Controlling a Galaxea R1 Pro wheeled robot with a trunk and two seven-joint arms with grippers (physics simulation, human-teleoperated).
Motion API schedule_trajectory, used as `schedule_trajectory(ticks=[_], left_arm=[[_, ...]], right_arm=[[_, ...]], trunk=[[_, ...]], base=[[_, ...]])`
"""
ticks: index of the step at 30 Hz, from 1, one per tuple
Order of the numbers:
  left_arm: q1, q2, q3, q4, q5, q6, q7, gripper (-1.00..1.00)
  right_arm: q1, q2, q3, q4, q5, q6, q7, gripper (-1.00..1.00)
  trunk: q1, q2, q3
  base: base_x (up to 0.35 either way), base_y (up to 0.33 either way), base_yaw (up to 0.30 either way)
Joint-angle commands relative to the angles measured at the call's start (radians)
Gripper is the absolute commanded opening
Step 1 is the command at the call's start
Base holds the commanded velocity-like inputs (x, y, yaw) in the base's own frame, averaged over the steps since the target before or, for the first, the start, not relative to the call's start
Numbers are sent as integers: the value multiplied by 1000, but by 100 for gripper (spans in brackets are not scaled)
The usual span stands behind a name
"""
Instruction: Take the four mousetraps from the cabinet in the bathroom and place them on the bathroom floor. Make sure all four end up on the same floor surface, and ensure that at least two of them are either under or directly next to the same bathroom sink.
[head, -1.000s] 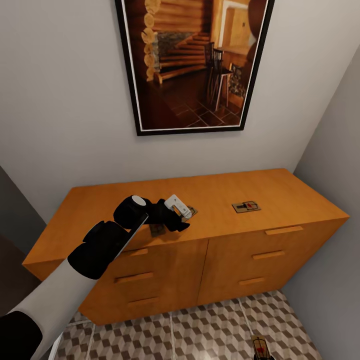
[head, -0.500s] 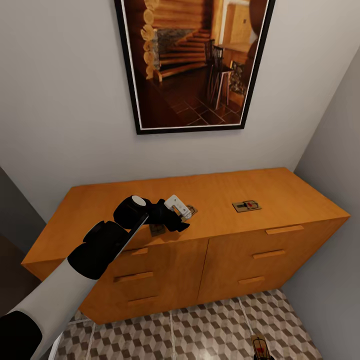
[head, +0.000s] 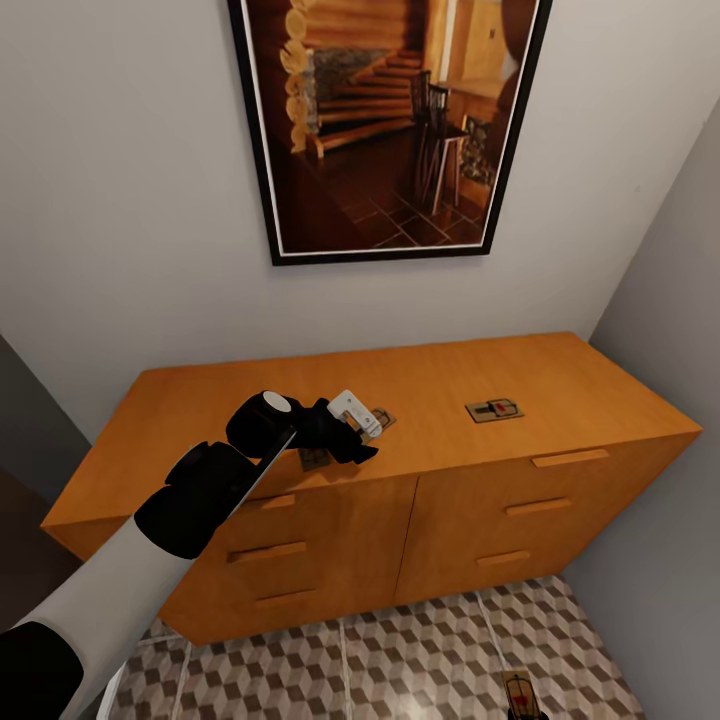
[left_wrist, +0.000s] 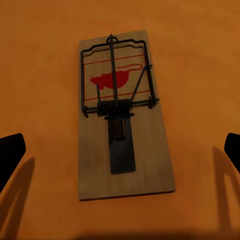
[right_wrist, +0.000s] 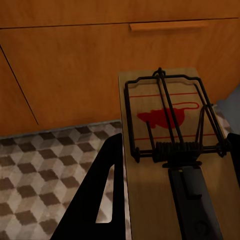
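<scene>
1. Our left gripper (head: 368, 428) hangs near the front edge of the cabinet (head: 200, 400) top, jaws spread wide either side of a mousetrap (left_wrist: 121, 125) lying flat, lined up, we judge, for a pick.
2. Another mousetrap (head: 493, 410) lies flat toward the top's right end, untouched.
3. Our right gripper (right_wrist: 172, 200) is clamped on a mousetrap (right_wrist: 172, 145), held low over the bathroom floor (right_wrist: 45, 165) before the drawers, likely for placing.
</scene>
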Motion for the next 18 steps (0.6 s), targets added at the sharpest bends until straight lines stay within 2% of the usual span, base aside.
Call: schedule_trajectory(ticks=[1,18], left_arm=[[-1,1,-1,-1,-9,2,-8,100],[-1,1,-3,1,-8,2,-8,100]], right_arm=[[0,0,-3,0,9,-2,-6,-100],[0,0,-3,1,9,-2,-6,-100]], trunk=[[0,0,-2],[0,0,-13]], base=[[0,0,0],[0,0,0]])
